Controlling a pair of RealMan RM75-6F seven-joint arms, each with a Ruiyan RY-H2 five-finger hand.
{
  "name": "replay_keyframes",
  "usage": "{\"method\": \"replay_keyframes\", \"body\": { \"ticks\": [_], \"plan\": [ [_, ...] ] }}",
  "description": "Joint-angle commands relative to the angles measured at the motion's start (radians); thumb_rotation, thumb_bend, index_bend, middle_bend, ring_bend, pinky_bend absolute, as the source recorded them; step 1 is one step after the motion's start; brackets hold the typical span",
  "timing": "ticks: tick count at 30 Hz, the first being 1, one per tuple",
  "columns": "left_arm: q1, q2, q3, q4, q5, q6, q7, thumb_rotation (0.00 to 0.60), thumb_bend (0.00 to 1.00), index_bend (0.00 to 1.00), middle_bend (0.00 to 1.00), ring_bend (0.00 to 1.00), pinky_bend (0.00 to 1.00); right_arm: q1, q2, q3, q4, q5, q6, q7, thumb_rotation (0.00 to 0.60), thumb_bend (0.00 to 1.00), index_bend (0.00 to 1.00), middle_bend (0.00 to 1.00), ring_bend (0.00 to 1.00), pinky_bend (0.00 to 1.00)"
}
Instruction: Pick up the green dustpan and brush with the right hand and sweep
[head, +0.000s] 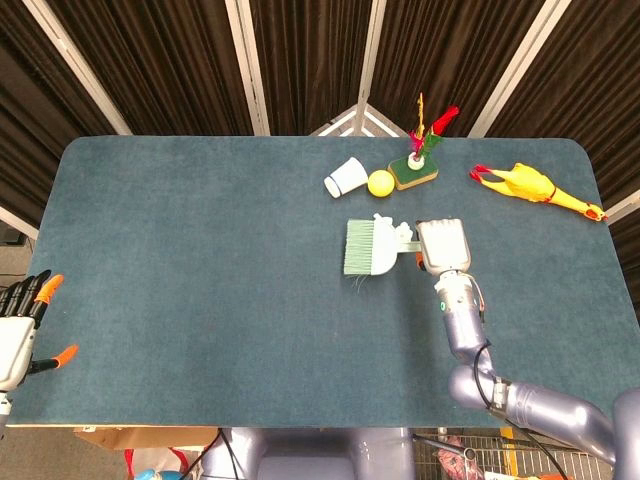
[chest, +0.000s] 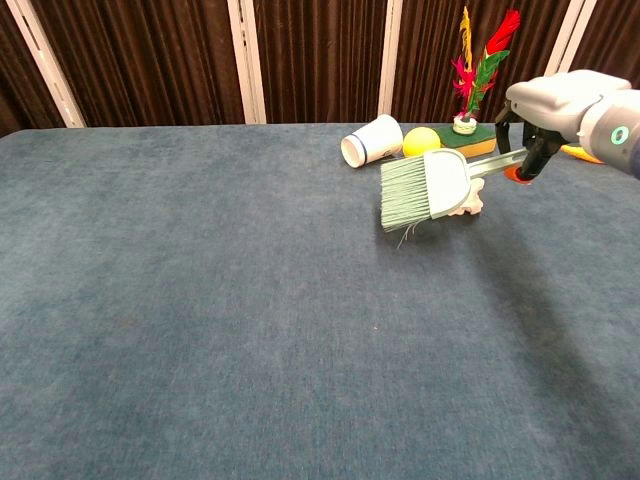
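Observation:
A pale green brush (head: 366, 247) (chest: 420, 188) with a flat head and long bristles hangs above the table, bristles pointing left. My right hand (head: 442, 246) (chest: 545, 112) grips its handle at the right end. The brush head covers most of a crumpled white paper wad (head: 401, 232) (chest: 470, 202) lying on the cloth. No separate dustpan shows in either view. My left hand (head: 22, 318) is held above the table's left edge, fingers apart and holding nothing.
At the back stand a tipped white paper cup (head: 344, 178) (chest: 372, 140), a yellow ball (head: 380, 183) (chest: 420, 142) and a green block with red and yellow feathers (head: 415, 170) (chest: 466, 140). A rubber chicken (head: 535, 187) lies at the back right. The table (head: 200, 280) is blue cloth.

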Motion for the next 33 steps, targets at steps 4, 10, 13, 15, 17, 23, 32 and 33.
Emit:
{"method": "replay_keyframes", "body": {
  "ticks": [4,10,13,15,17,23,32,33],
  "plan": [
    [-0.003,0.001,0.0,0.001,0.001,-0.005,-0.011,0.6,0.0,0.0,0.0,0.0,0.02,0.064,-0.066,0.003,0.168,0.056,-0.057,-0.017,0.6,0.6,0.76,0.94,0.98,0.85],
    [-0.009,0.004,-0.004,-0.002,-0.016,-0.022,-0.023,0.6,0.0,0.0,0.0,0.0,0.02,0.071,-0.068,-0.003,0.249,0.084,-0.085,-0.018,0.6,0.6,0.76,0.94,0.98,0.85],
    [-0.01,0.006,-0.004,-0.004,-0.015,-0.023,-0.025,0.6,0.0,0.0,0.0,0.0,0.02,0.06,-0.05,-0.026,0.272,0.079,-0.084,-0.025,0.6,0.6,0.76,0.94,0.98,0.85],
    [-0.01,0.007,-0.002,-0.005,-0.013,-0.024,-0.025,0.6,0.0,0.0,0.0,0.0,0.02,0.046,-0.031,-0.044,0.276,0.072,-0.077,-0.029,0.6,0.6,0.76,0.94,0.98,0.85],
    [-0.011,0.007,-0.001,-0.006,-0.012,-0.025,-0.024,0.6,0.0,0.0,0.0,0.0,0.02,0.032,-0.011,-0.057,0.277,0.07,-0.07,-0.031,0.6,0.6,0.76,0.94,0.98,0.85],
    [-0.01,0.007,0.0,-0.008,-0.007,-0.021,-0.026,0.6,0.0,0.0,0.0,0.0,0.02,-0.012,0.08,-0.082,0.243,0.065,-0.018,-0.053,0.6,0.6,0.76,0.94,0.98,0.85],
    [-0.007,0.007,0.003,-0.009,0.006,-0.009,-0.025,0.6,0.0,0.0,0.0,0.0,0.02,-0.064,0.23,-0.078,0.15,0.08,0.048,-0.067,0.6,0.6,0.76,0.94,0.98,0.85],
    [-0.008,0.006,0.004,-0.008,0.006,-0.01,-0.023,0.6,0.0,0.0,0.0,0.0,0.02,-0.064,0.244,-0.07,0.126,0.076,0.057,-0.061,0.6,0.6,0.76,0.94,0.98,0.85]
  ]
}}
